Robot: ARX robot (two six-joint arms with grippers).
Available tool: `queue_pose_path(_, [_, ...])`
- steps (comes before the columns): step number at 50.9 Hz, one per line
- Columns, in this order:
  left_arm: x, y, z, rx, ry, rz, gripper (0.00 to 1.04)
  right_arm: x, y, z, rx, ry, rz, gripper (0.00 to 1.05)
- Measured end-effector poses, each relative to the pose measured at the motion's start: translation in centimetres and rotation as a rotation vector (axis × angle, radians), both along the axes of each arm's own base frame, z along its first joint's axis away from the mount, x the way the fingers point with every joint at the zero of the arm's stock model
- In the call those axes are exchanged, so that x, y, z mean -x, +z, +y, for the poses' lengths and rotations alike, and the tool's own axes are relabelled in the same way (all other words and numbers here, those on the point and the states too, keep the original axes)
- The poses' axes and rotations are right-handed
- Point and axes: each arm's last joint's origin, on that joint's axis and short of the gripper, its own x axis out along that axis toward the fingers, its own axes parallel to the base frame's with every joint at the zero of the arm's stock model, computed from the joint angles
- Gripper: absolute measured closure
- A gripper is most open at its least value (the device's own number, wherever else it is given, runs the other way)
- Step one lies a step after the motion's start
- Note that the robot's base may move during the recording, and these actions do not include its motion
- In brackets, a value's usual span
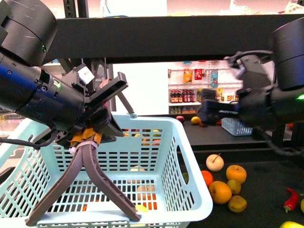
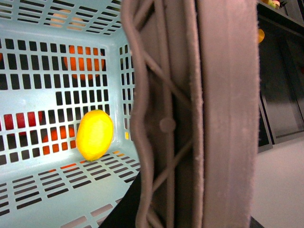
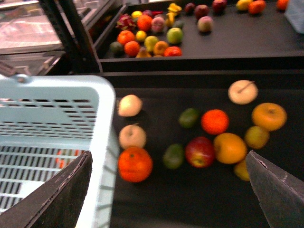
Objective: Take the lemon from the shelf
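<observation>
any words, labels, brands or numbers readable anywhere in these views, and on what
None can be read. The bottles and packets on the far white store shelves carry labels, but they are too small and blurred. The light blue basket shows no text.

A smooth, glossy-skinned lemon (image 2: 95,134) is seen in a slotted plastic basket (image 2: 115,71); the shelf deck (image 3: 156,199) is finished matt black.
</observation>
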Motion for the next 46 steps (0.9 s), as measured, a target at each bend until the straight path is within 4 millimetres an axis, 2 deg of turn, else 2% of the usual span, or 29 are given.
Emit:
queue_pose_path(4, [0.0,0.0,0.0,0.001,0.001,0.001,0.89,0.6,-1.3,-1.8,0.038,-0.032,0.015,0.08])
queue_pose_path(9, [0.0,0.0,0.0,0.001,0.001,0.001,0.89,1.4,-4.5,-3.5,0.068,-0.046,0.077,0.08])
queue_pose_path(11, [0.0,0.0,0.0,0.000,0.000,0.000,0.89,1.6,-6.6,-3.8,0.082,-0.043,0.117,0.08])
queue_pose_path(19, [0.0,0.0,0.0,0.002,-0.001,0.001,0.89,1.6,-11.7,-3.6,0.118,-0.007,0.207,0.08])
queue_pose_path(26, [0.0,0.0,0.0,0.000,-0.001,0.000,0.89,1.4,-15.7,-1.9,0.164,0.073,0.262,0.08])
queue_pose_path(34, [0.0,0.0,0.0,0.000,0.000,0.000,0.89,1.5,-21.0,1.9,0.191,0.238,0.333,0.08])
queue_pose_path(40, [0.0,0.0,0.0,0.001,-0.001,0.000,0.89,0.5,-23.4,4.2,0.227,0.298,0.346,0.08])
queue_pose_path(46, [0.0,0.0,0.0,0.001,-0.001,0.000,0.89,-0.6,-25.1,5.7,0.255,0.338,0.343,0.08])
